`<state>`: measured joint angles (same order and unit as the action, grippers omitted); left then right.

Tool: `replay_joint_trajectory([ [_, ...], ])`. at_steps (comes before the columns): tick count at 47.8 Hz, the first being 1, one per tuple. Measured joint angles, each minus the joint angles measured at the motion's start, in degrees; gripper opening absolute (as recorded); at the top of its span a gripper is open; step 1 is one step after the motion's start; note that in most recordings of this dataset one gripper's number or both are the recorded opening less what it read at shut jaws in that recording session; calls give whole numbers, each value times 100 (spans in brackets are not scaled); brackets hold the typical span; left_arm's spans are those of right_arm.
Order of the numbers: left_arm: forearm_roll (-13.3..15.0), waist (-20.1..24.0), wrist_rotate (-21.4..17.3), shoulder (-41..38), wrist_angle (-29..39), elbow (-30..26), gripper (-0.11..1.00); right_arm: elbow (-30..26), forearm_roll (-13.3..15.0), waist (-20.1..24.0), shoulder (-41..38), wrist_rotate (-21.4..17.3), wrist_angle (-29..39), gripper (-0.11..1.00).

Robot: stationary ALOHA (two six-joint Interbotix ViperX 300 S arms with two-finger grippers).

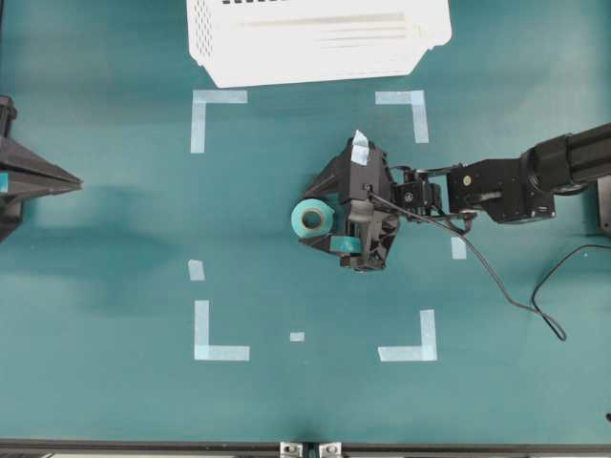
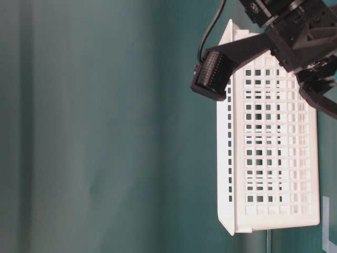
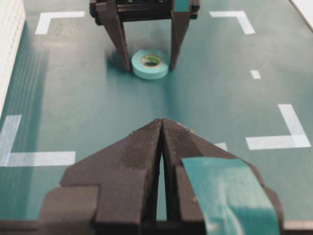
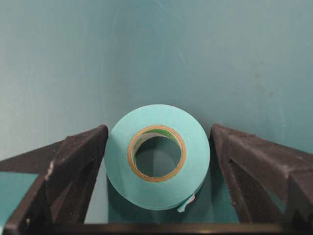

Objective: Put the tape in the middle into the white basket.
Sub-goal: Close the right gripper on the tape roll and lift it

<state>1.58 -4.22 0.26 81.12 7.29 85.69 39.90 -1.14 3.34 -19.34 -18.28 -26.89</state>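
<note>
Tape: I see the roll of tape (image 1: 311, 218) lying flat on the desk (image 1: 115, 239), hole up, near the middle of the overhead frame, inside the square of pale corner marks (image 1: 212, 107). In my right wrist view the roll (image 4: 157, 155) fills the lower middle, with a loose tail of tape at its lower right edge.

Right gripper: the right gripper (image 1: 318, 212) reaches in from the right edge of the overhead frame, and its fingers stand wide apart with the roll between them. In the right wrist view one finger (image 4: 78, 166) is just beside the roll's left side and the other just beside its right side; I cannot tell whether either one touches it. From the left wrist view the same two fingers (image 3: 116, 30) hang down at the top of the frame, either side of the roll (image 3: 150, 63).

Left gripper: the left gripper (image 1: 76, 184) sits at the left edge of the overhead frame, well apart from the roll. My left wrist view shows its fingers (image 3: 139, 152) pressed together with nothing between them.

Basket: the white basket (image 1: 315, 38) stands at the top middle of the overhead frame, outside the corner marks. In the table-level view its lattice side (image 2: 274, 153) fills the right half.
</note>
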Motion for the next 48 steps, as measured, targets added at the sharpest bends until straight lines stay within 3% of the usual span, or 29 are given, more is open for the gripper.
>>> replay_joint_trajectory([
  [13, 0, 0, 0, 9, 0, 0, -11, -70, 0, 0, 9, 9, 237, 95],
  [21, 0, 0, 0, 0, 0, 0, -11, -97, 0, -9, 53, 9, 466, 66],
  [48, 0, 0, 0, 0, 0, 0, -11, -132, 70, -35, 316, 9, 791, 66],
])
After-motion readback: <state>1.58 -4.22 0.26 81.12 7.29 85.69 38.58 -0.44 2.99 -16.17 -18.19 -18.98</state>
